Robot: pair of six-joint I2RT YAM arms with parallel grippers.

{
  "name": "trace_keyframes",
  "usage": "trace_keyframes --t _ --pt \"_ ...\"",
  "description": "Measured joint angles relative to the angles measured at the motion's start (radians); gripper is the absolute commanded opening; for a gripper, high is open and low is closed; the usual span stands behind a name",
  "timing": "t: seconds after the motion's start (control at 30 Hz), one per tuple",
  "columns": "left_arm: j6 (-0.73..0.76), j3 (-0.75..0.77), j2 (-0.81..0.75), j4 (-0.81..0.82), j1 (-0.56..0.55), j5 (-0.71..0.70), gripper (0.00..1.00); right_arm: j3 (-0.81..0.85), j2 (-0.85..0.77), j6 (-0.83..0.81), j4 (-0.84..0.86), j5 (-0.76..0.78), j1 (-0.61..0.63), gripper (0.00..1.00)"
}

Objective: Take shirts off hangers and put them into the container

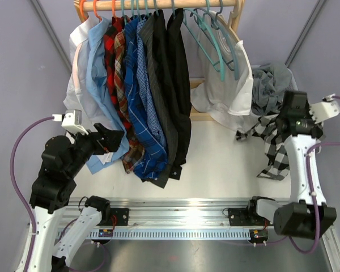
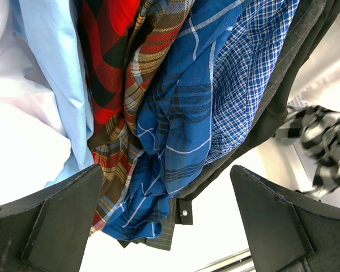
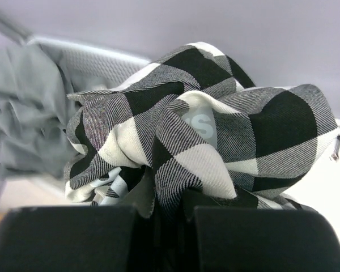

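The black-and-white check cloth shirt point(image 3: 204, 141) is held bunched up in the right gripper point(image 3: 158, 212), and the fingers are shut tight on it. It is held up beside the white plastic basket with small holes in its wall point(image 3: 102, 63), at the right end of the white table point(image 1: 215, 153). From above, a long part of this shirt is seen hanging down outside the basket, over the table. If the shirt is let go here, it is likely to slide onto the table and not into the basket. The hanging part could also get caught on the basket's edge when the shirt is moved.

The left gripper point(image 1: 109, 139) is held with its fingers wide apart and nothing between them. It is just beside the bottom of the light blue cotton shirt point(image 1: 99, 68). The red plaid shirt point(image 2: 110, 68) and the blue check shirt point(image 2: 175, 130) are packed close to it on the round wooden rail point(image 1: 175, 4). Two shirts could be pinched at once. A thin plastic hanger could also be pulled off the rail with the cloth. Some thin teal plastic hangers point(image 1: 215, 25) are already bare.

A crumpled plain grey shirt point(image 3: 22, 113) seems to lie in the basket. A white cloth shirt point(image 1: 224, 93) is draped near it, but whether it is inside cannot be told. Most of the basket is hidden by cloth.
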Motion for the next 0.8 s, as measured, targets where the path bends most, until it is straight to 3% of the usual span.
trace_keyframes --t 0.13,0.3,0.47,0.63,0.8 --pt "0.0 0.0 0.014 0.006 0.0 0.008 0.99 0.177 0.159 -0.083 0.095 -0.148 -0.111 0.0" --pt "0.0 0.0 0.019 0.007 0.0 0.009 0.99 0.403 0.372 -0.13 0.245 -0.386 -0.154 0.0" --pt "0.0 0.0 0.018 0.003 0.0 0.008 0.99 0.401 0.409 -0.143 0.53 -0.571 -0.157 0.0" --pt "0.0 0.0 0.017 -0.009 0.0 0.006 0.99 0.419 0.414 -0.151 0.791 -0.647 -0.157 0.0" --pt "0.0 0.0 0.013 -0.01 0.0 0.005 0.99 0.569 0.486 -0.185 0.839 -0.64 -0.157 0.0"
